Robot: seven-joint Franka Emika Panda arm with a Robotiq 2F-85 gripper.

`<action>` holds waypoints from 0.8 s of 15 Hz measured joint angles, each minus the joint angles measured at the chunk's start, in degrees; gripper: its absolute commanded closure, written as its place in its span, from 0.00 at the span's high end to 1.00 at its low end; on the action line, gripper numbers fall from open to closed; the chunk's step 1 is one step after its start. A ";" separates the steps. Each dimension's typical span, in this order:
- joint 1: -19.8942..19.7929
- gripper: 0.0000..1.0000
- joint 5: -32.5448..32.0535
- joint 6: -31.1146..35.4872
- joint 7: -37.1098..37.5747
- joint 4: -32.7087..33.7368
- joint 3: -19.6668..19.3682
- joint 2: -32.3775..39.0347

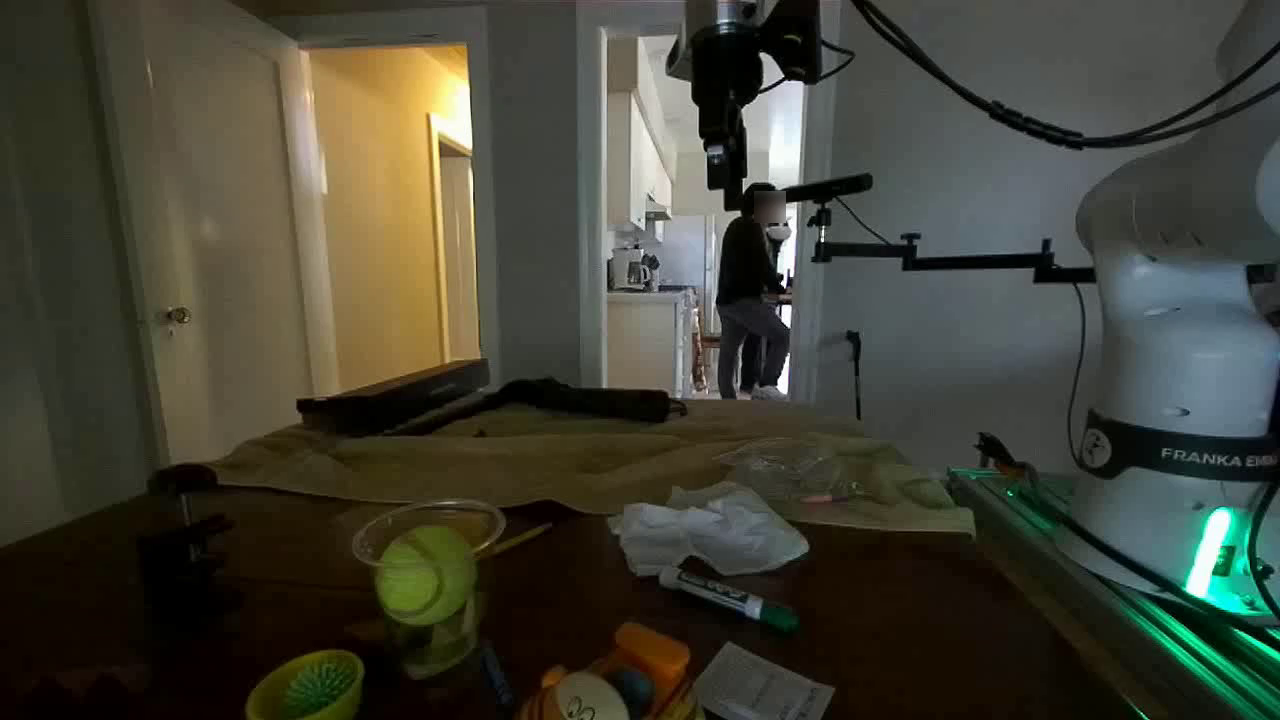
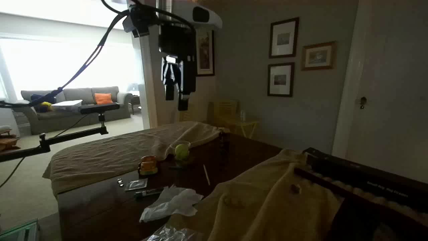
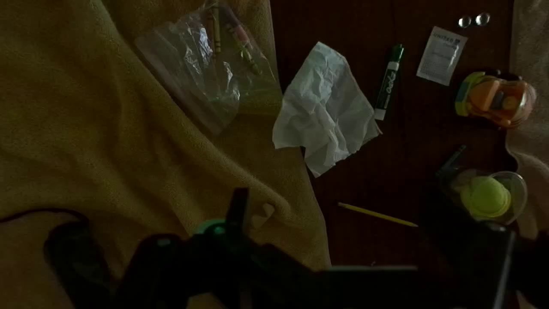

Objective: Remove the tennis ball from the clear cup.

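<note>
tennis ball [image 1: 427,577]: inside the clear cup [image 1: 428,655], lodged high near the rim, with see-through space beneath it.
cup: upright on the table [image 1: 900,600], its axis vertical; the way out, i judge, is straight up.
bearing: the ball lies well below the hand [image 2: 176,101] and off to one side; in the wrist view it sits near the right edge, outside the spread fingers [image 3: 238,208], beyond the one on that side.
long axis: none, the ball being round; sideways shift and drop are what should count.
hand pose: high above the table, fingers pointing down, well apart from everything on it.
hand grip: released, fingers parted, nothing held.
pencil [image 3: 377,214]: shows in the gap between the fingers in the wrist view, but lies well below, on the table.
neighbours: small yellow-green cup [image 1: 268,688] and orange toy [image 3: 493,101], both near the clear cup; they may crowd the descent.
next move: likely across to over the cup, then straight down, fingers either side of the ball.
risk: the ball looks snug, so the cup may rise with it.
</note>
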 measured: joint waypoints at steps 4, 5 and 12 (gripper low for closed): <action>0.00 1.00 0.00 0.01 0.00 0.02 0.00 0.00; 0.00 1.00 0.00 0.01 0.00 0.02 0.00 0.00; -0.12 1.00 0.00 0.01 0.67 -0.02 0.16 0.72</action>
